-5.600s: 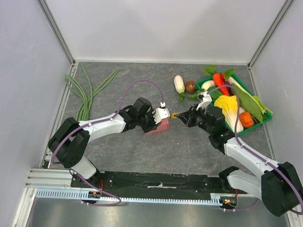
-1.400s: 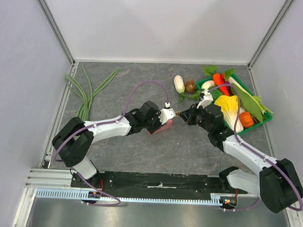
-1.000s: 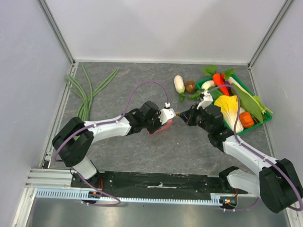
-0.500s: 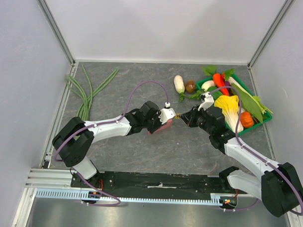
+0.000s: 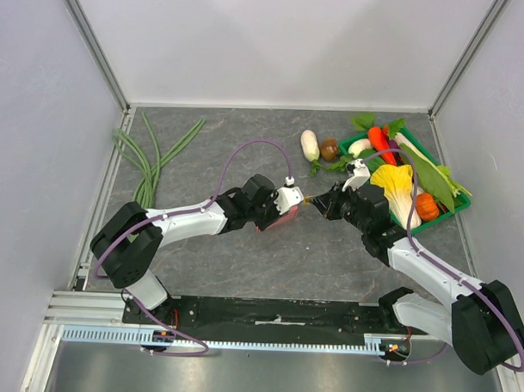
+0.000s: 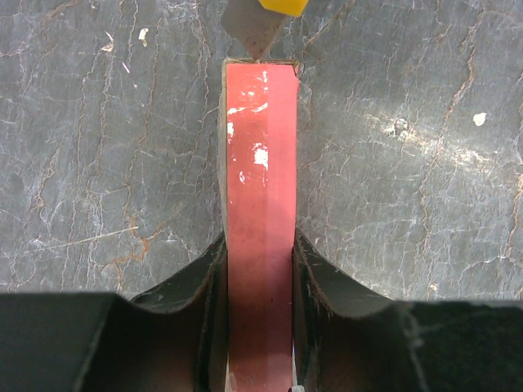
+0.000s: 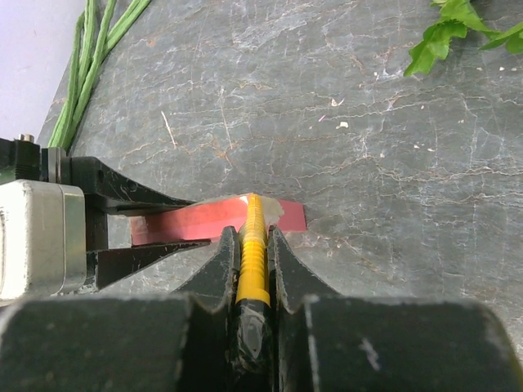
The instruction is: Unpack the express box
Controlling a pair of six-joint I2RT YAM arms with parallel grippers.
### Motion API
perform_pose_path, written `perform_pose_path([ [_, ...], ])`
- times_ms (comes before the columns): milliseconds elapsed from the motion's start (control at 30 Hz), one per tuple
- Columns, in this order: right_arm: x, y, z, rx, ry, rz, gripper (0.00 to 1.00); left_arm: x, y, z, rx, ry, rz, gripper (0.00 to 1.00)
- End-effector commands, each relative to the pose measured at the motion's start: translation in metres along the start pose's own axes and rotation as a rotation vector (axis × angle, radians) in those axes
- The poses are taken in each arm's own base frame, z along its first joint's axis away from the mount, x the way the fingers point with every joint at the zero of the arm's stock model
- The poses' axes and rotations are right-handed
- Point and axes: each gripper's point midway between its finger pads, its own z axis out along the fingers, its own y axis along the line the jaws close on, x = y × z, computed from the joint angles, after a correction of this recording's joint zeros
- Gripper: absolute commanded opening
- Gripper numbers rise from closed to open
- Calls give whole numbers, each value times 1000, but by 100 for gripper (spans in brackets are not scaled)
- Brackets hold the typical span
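Left hand (image 6: pixel 260 273) clamping one express box (image 6: pixel 260 155), right hand (image 7: pixel 252 242) gripping one knife (image 7: pixel 250 282)

Bright, even, diffuse overhead light, only soft short shadows on the table (image 5: pixel 199 263); top view sharp, mild bowing at edges; wrist views keep its surface crisp with one faint glare patch, left gripper (image 6: pixel 259 238) and right gripper (image 7: pixel 252 233) dark, soft-focused up close.
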Motion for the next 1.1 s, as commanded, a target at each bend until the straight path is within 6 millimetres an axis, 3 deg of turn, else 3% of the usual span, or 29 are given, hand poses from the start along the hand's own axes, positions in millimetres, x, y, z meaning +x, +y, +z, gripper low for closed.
perform_pose_path([
  [0, -23, 3, 0, 9, -78, 8, 0, 74, -14, 1, 33, 239, 12, 6],
  [100, -35, 9, 4, -11, -116, 26, 0, 75, -14, 0, 35, 240, 14, 6],
  [300, -41, 10, 10, -16, -124, 27, 0, 74, -14, 0, 35, 237, 15, 6],
  [667, -23, 11, 8, -44, -70, 40, 0, 75, -12, 1, 22, 243, 11, 5],
  [1067, 10, 4, -2, -47, 37, 15, 0, 80, -10, 6, 14, 289, -27, 4],
])
